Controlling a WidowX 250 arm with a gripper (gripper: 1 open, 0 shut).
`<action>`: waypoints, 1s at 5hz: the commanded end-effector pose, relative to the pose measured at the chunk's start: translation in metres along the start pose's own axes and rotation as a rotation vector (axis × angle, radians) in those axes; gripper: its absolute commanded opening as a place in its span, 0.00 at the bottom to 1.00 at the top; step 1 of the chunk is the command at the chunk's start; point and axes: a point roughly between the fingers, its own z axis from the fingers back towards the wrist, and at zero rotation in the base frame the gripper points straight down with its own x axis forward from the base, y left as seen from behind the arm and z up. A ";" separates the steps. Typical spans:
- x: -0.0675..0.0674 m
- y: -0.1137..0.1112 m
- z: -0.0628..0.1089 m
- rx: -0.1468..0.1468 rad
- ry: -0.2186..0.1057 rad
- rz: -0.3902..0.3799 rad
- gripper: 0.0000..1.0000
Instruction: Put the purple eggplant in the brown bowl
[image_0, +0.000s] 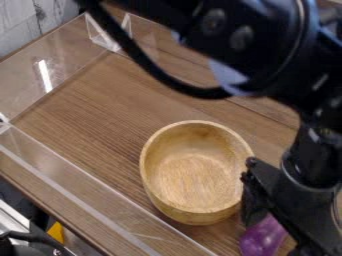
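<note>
The brown bowl stands upright and empty on the wooden table, just right of centre. The purple eggplant lies at its lower right by the front edge, and only its lower purple part shows; the stem end is hidden by the arm. My gripper points down right over the eggplant, open. One dark finger stands between the bowl's rim and the eggplant, while the other is lost in blur at the right edge. Whether the fingers touch the eggplant I cannot tell.
The black arm sweeps across the top and right of the view and hides the table's back right. A low clear acrylic wall runs along the left and front. A clear plastic stand sits at the back left.
</note>
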 end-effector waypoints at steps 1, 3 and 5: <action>0.003 -0.003 0.009 0.018 -0.071 -0.030 1.00; 0.003 -0.003 -0.011 0.075 -0.108 0.134 1.00; -0.008 0.010 -0.040 0.083 -0.138 0.103 0.00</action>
